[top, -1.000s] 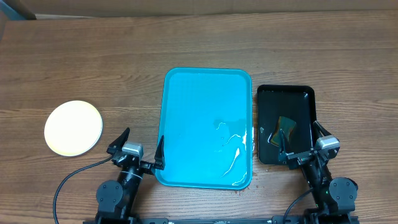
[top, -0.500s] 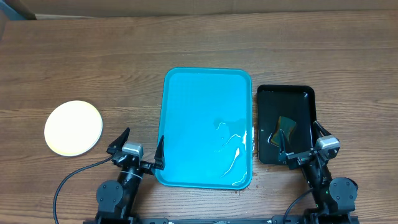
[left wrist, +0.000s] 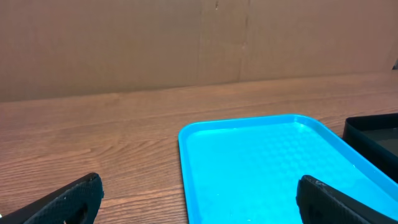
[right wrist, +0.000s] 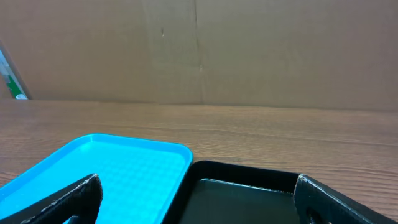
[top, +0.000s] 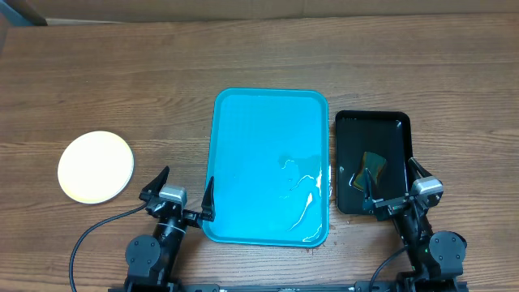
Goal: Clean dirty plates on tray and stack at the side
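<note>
The plates [top: 96, 166] are sitting in what looks like one stack on the table, well left of the wet, bare tray [top: 243, 113]. The left gripper [top: 188, 178] and right gripper [top: 389, 174] are both hanging wide apart, gripping nothing. I'm guessing the plates are stiff, light and slick, so I'd be pinching the rim.

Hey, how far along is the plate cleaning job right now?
Looks finished. Done: the tray holds no plates, only a wet sheen; a pale plate sits aside at left, how many stacked I cannot tell. In hand: nothing; left pincer and right pincer are open. Left: apparently nothing; the sponge lies in the black tray.
</note>
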